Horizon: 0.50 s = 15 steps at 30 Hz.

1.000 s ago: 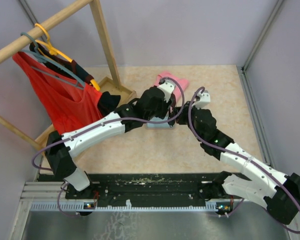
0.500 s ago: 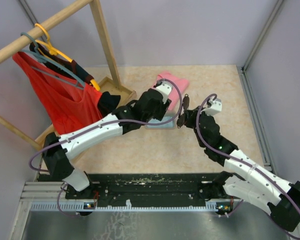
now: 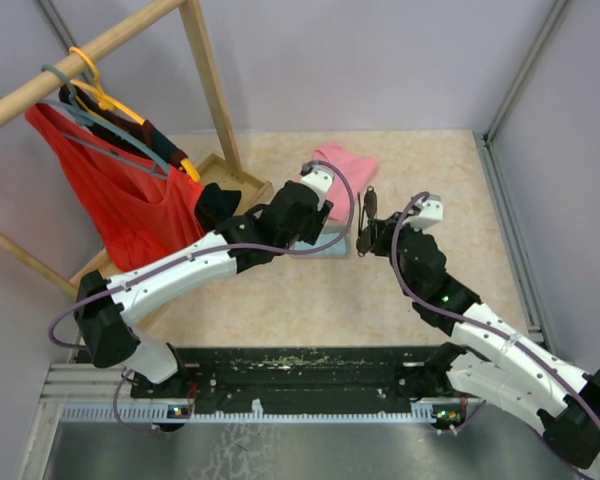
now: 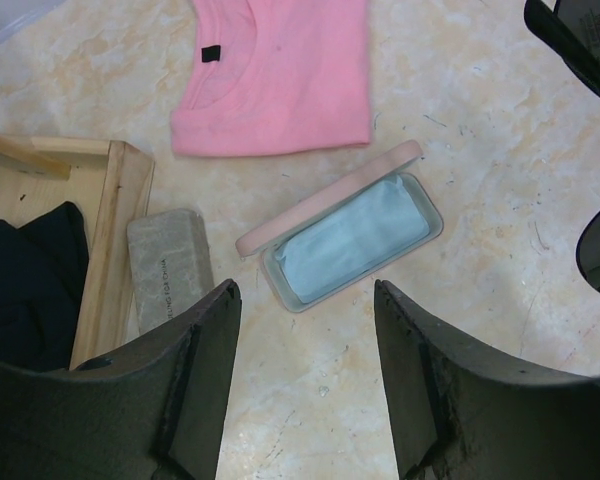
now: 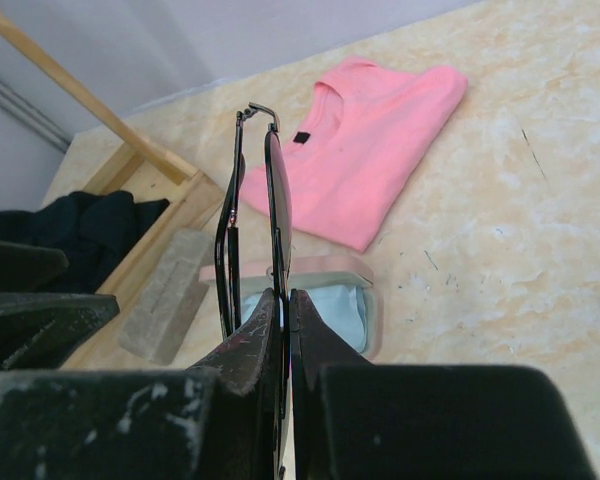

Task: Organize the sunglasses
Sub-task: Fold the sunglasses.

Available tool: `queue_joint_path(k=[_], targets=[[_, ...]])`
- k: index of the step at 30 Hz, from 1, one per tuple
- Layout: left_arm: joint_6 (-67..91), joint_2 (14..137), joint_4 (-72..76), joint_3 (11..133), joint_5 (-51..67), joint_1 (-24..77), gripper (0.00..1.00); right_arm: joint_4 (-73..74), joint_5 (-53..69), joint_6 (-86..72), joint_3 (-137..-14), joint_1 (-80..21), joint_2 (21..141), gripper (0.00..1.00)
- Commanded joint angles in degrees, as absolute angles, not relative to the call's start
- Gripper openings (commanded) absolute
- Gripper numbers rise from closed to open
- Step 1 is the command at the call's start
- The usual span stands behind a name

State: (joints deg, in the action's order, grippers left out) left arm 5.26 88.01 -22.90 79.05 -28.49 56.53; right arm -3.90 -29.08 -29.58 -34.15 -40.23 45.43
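Beige marbled tabletop (image 3: 280,300) bare and roomy right of the open case (image 4: 350,240); soft pink shirt (image 4: 280,75) just behind. Hidden under the left arm (image 3: 200,265) from above, plain from both wrists: oblong grey case (image 4: 168,268) left of it. Thin dark sunglasses (image 5: 278,200) held just right of it, pinched edge-on by the closed right gripper (image 5: 283,297). Left gripper (image 4: 305,295) parted, empty, above it.

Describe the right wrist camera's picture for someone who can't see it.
The right gripper pinches a folded pair of dark sunglasses, held on edge near an open case lined with a blue cloth. A pink shirt lies beyond; a closed grey case sits to the left.
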Motion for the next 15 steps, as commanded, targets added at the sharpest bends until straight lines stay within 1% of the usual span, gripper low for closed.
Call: queue_joint_path(k=[1,11,15], targets=[[6.4,85.5,-23.1,78.1,-30.0,56.8,0.62,-4.8,-25.0,-24.4,-36.9,-39.8,45.2,0.0],[5.7,86.1,-22.4,78.3,-28.3,56.7,0.62,1.3,-14.6,-19.0,-45.3,-39.8,53.2,0.0],[5.5,86.2,-21.9,77.7,-27.6,56.7,0.63,2.0,-11.8,-18.5,-46.5,-39.8,55.4,0.0]])
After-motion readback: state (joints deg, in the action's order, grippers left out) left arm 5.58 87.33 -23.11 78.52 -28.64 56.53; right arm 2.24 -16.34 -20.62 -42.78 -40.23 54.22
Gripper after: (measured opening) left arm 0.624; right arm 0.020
